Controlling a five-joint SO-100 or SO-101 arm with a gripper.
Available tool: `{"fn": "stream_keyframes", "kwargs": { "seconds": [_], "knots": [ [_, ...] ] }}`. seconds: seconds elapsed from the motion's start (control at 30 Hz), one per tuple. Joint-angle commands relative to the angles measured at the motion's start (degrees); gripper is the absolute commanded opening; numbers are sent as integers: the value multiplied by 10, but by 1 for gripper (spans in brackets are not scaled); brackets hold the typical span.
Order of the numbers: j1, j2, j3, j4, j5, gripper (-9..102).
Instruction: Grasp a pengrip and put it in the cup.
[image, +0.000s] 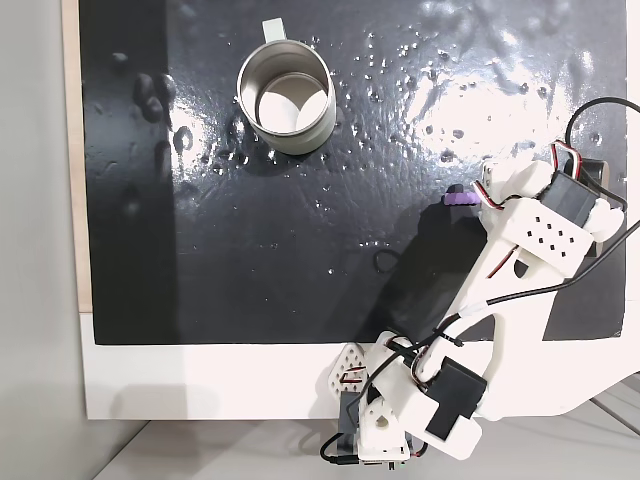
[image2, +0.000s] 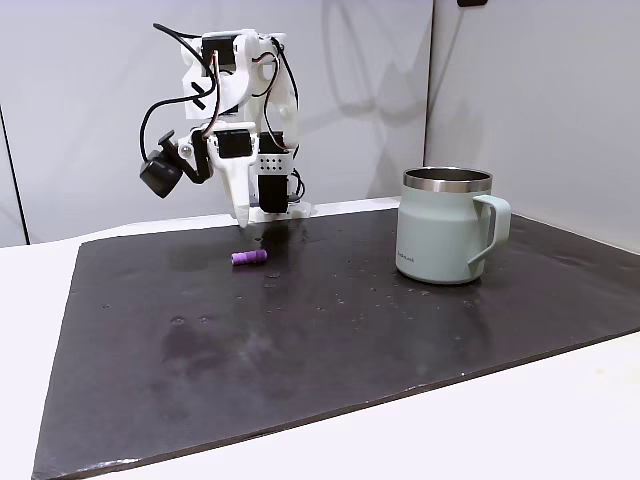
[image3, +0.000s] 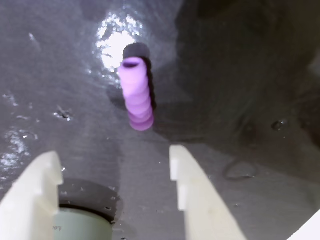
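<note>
The purple ribbed pengrip (image3: 136, 95) lies on the black mat just beyond my fingertips, pointing away from me in the wrist view. My gripper (image3: 112, 157) is open, and its two pale fingers (image3: 192, 190) stand wide apart with nothing between them. In both fixed views the gripper (image2: 243, 212) hovers over the mat close behind the pengrip (image2: 249, 258), and in the overhead one its tip (image: 484, 197) sits at the right end of the pengrip (image: 460, 198). The cup (image: 285, 100) stands upright and far from me, shiny silver inside; it is pale grey-green outside (image2: 445, 225), with its handle on the right.
The black mat (image: 300, 260) covers most of a white table (image: 200, 380) and is dotted with shiny bumps. The arm's base (image: 400, 410) and its cables stand at the table's near edge. Open mat lies between the pengrip and the cup.
</note>
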Motion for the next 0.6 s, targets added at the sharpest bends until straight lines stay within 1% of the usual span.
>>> {"fn": "stream_keyframes", "kwargs": {
  "seconds": [0.0,0.33,0.57],
  "knots": [
    [-11,-1,7,-34,4,22],
    [-30,-55,47,-93,9,22],
    [-33,-87,51,-97,9,20]
  ]
}}
